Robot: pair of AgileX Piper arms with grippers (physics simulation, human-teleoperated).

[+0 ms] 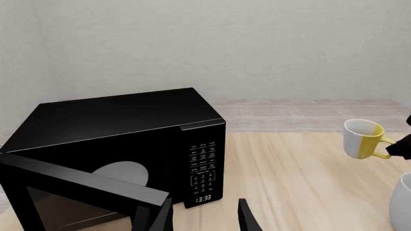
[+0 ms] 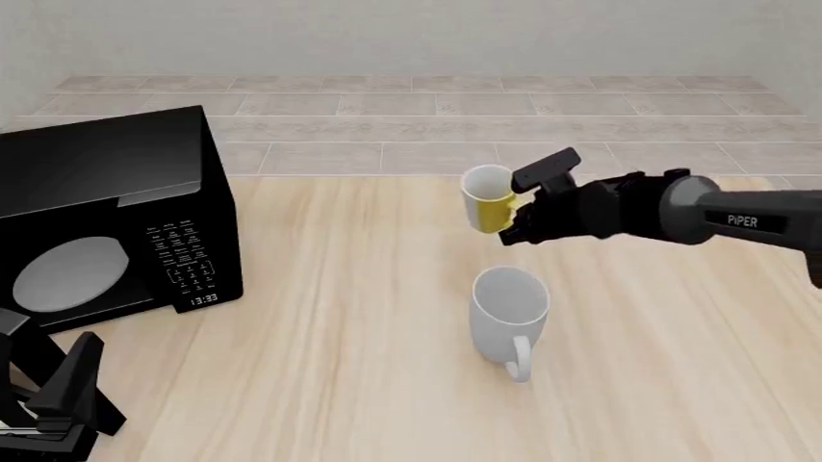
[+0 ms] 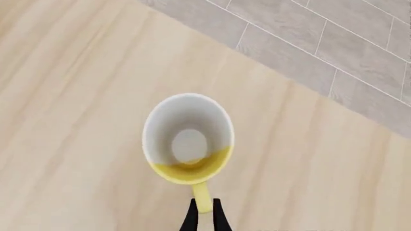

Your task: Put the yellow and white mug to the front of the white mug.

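Nearest in the front view, the left gripper [image 2: 58, 399] sits low at the near left corner of the bench [image 2: 321, 366], its fingers apart with nothing between them; in the left wrist view the two dark fingertips [image 1: 163, 216] show with bare wood in the gap. Just beyond it stands the black microwave [image 2: 115, 226], its door [image 1: 77, 185] swung open, a pale round plate [image 2: 64, 279] visible inside and the clock on its panel lit.

Toward the middle of the bench the white mug [image 2: 510, 308] stands upright, its handle turned to the near side.

Beyond the white mug, and apart from it, the yellow and white mug [image 2: 487, 197] hangs above the wood, raised off the bench and roughly upright. The right gripper [image 2: 521, 214] reaches in from the right and is clamped on its yellow handle [image 3: 201, 198]; the right wrist view looks straight into the white interior, with the fingers pinched together on the handle.

Farthest off, grey tiled floor [image 2: 424, 115] runs behind the bench.
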